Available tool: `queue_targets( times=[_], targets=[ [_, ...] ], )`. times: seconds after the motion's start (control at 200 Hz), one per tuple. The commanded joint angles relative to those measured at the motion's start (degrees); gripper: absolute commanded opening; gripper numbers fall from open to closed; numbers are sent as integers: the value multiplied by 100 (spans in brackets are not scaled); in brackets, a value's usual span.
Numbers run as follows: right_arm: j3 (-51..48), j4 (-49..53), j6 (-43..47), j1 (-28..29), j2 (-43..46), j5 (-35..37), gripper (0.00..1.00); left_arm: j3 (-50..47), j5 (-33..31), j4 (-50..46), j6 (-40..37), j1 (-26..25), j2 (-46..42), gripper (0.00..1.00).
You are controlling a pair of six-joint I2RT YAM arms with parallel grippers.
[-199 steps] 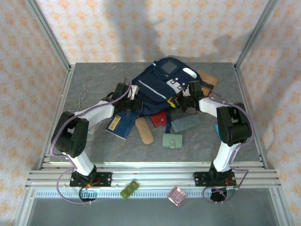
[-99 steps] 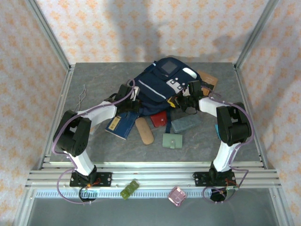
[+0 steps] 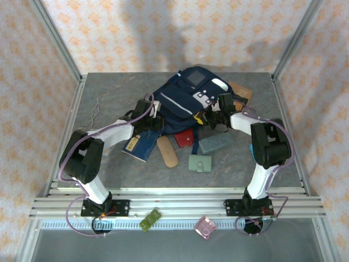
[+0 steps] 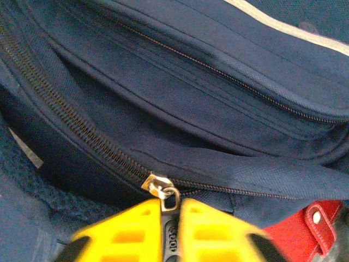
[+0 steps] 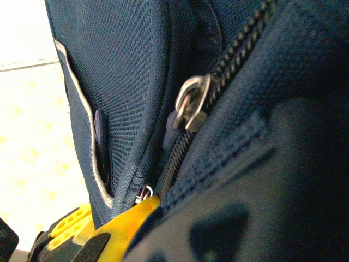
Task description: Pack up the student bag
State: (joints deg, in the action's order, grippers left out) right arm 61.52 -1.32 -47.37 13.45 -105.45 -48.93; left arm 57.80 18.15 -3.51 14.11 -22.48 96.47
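Note:
The student bag, navy with a grey-white stripe and pale front patches, lies at the table's middle back. My left gripper is at its left edge. In the left wrist view the yellow fingers are shut on the dark zipper pull hanging from the metal slider of the bag's main zipper. My right gripper is at the bag's right side. In the right wrist view its yellow finger is pressed against the bag's fabric beside another zipper slider, and the jaws look shut on the fabric.
In front of the bag lie a navy booklet, a tan oblong case, a red wallet, a grey-green pouch and a green wallet. A brown item sits behind the right arm. A thin wire lies at left.
My left gripper has moved slightly toward the bag and closed on the zipper pull. The right arm has stayed where it was.

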Motion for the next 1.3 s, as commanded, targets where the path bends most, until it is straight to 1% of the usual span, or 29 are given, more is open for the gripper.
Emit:
queue_targets(
  times=[0.0,0.17,0.275,0.37,0.475,0.571,0.631,0.721,0.751,0.771,0.791,0.871,0.936,1.006,1.031,1.061,1.086,1.116,1.151,1.246,1.296],
  targets=[
    [264,-448,-52,2,-70,94,0,-36,-38,10,56,-15,87,0],
    [271,-439,-57,7,-55,105,0,-56,-180,-38,104,-20,21,0],
    [270,-445,-61,7,-67,110,0,-216,-13,89,168,-19,-207,1],
    [262,-457,-70,1,-72,110,0,-316,336,193,260,-19,-332,10],
    [255,-483,-79,8,-72,103,0,-409,441,350,360,-17,-301,26],
    [247,-483,-81,7,-68,101,0,-400,483,381,389,-18,-181,28],
    [238,-483,-79,0,-67,111,0,-396,461,407,408,-20,-138,27],
    [229,-498,-93,3,-49,120,0,-383,258,429,400,-19,-91,21],
    [220,-513,-101,6,-46,112,0,-367,174,417,391,-27,-71,17],
    [219,-522,-108,-4,-46,119,0,-346,141,400,383,-28,-59,12],
    [212,-531,-105,0,-46,120,0,-331,109,388,372,-29,-45,8],
    [203,-540,-122,1,-47,116,0,-263,-107,320,319,-129,-31,2],
    [185,-563,-140,2,-47,116,0,-216,-343,240,296,-240,-46,1],
    [177,-579,-147,8,-47,119,0,-208,-400,235,315,-283,-73,0],
    [176,-580,-149,7,-49,110,0,-212,-381,249,333,-283,-76,1],
    [170,-580,-149,6,-48,108,0,-224,-321,277,358,-280,-104,5],
    [168,-577,-149,1,-46,111,0,-248,-277,320,385,-276,-120,10],
    [168,-588,-154,3,-48,101,0,-278,-218,381,433,-282,-156,18],
    [168,-588,-162,3,-46,103,0,-329,-140,481,481,-281,-191,24],
    [168,-588,-158,5,-42,100,0,-416,99,735,625,-283,-236,33],
    [168,-596,-158,0,-30,107,0,-444,160,838,695,-281,-231,34]
  ],
)
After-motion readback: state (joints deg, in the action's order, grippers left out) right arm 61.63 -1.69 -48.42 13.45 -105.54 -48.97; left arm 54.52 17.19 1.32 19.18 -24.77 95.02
